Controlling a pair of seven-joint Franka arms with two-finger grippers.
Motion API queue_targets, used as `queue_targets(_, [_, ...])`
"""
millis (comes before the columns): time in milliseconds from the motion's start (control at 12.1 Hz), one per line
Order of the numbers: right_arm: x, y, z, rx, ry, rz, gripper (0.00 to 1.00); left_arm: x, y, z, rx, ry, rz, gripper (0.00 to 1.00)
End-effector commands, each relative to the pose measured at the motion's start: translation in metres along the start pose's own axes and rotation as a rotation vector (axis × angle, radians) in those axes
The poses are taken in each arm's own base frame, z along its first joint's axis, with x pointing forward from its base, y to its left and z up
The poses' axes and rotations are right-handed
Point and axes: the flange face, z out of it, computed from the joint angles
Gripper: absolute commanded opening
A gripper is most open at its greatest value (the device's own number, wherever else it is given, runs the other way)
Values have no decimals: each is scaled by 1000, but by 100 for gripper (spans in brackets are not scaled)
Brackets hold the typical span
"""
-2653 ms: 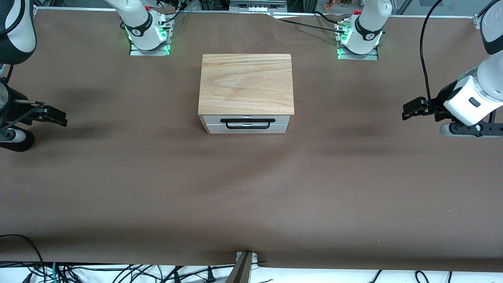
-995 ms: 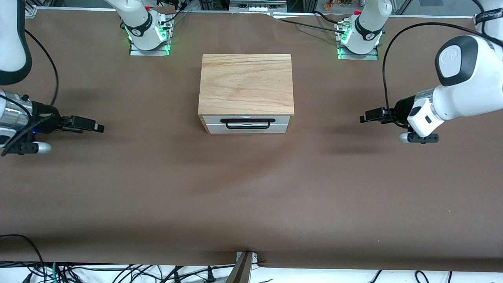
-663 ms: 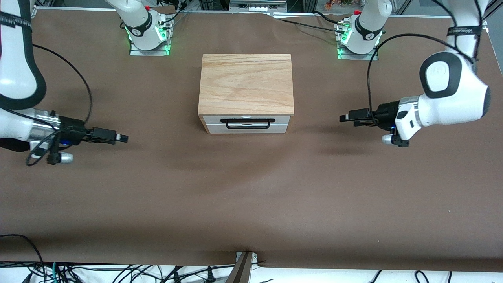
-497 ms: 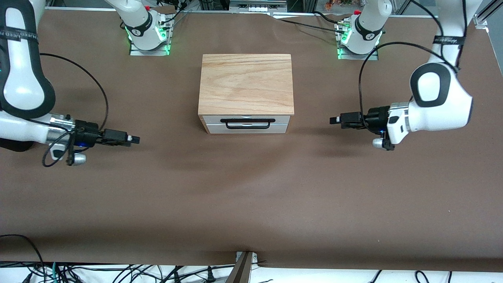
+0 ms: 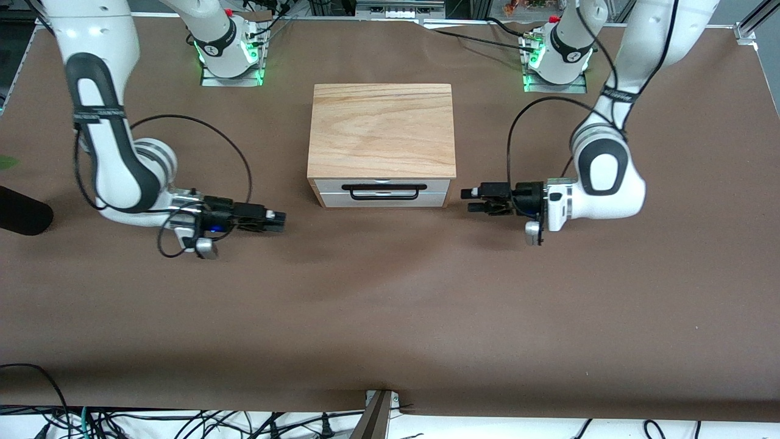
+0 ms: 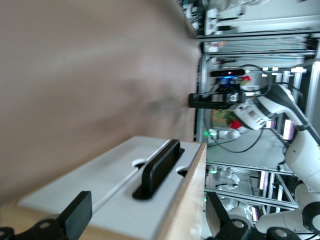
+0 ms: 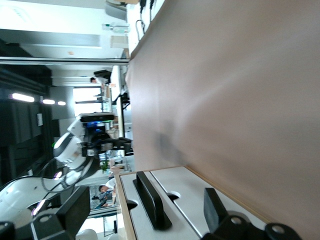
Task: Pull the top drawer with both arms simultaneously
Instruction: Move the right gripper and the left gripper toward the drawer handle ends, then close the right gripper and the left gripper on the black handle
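The top drawer (image 5: 382, 185) is closed in the small cabinet at mid-table, its white-grey front and black bar handle (image 5: 384, 189) facing the front camera. My left gripper (image 5: 468, 201) is open and empty, well above the table just off the cabinet's front corner toward the left arm's end. My right gripper (image 5: 279, 221) is open and empty, well above the table a little off the corner toward the right arm's end. The left wrist view shows the drawer front (image 6: 145, 213) and handle (image 6: 160, 167) between its fingers (image 6: 77, 215). The right wrist view shows the handle (image 7: 150, 200) likewise.
The cabinet has a pale wood top board (image 5: 382, 130) and a lower drawer front (image 5: 382, 200). Brown cloth (image 5: 390, 305) covers the table. Arm bases with green lights stand at the edge farthest from the front camera (image 5: 228, 55). Cables lie along the near edge.
Both arms have swung in from the table's ends toward the cabinet, and their grippers now sit close to its front corners. The drawer has not moved.
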Motion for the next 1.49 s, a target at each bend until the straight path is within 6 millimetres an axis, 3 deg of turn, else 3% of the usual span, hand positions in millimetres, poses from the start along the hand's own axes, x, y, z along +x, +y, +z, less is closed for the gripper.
queue_targets(0, [-6, -13, 26, 37, 4, -54, 100, 0, -26, 27, -75, 57, 92, 100])
queue_targets(332, [-24, -25, 71, 51, -78, -100, 100, -16, -48, 82, -163, 132, 166, 95])
queue_targets(580, [-34, -5, 100, 121, -79, -128, 100, -31, -49, 115, -232, 128, 207, 89])
queue_targets(829, [-45, 32, 123, 212, -73, -161, 100, -38, -44, 125, -299, 97, 205, 82])
queue_targets(1078, [-48, 42, 127, 230, -75, -185, 100, -42, -44, 127, -337, 80, 204, 78])
queue_targets(1409, [-54, 39, 139, 234, -93, -186, 99, -48, -59, 129, -330, 75, 175, 46])
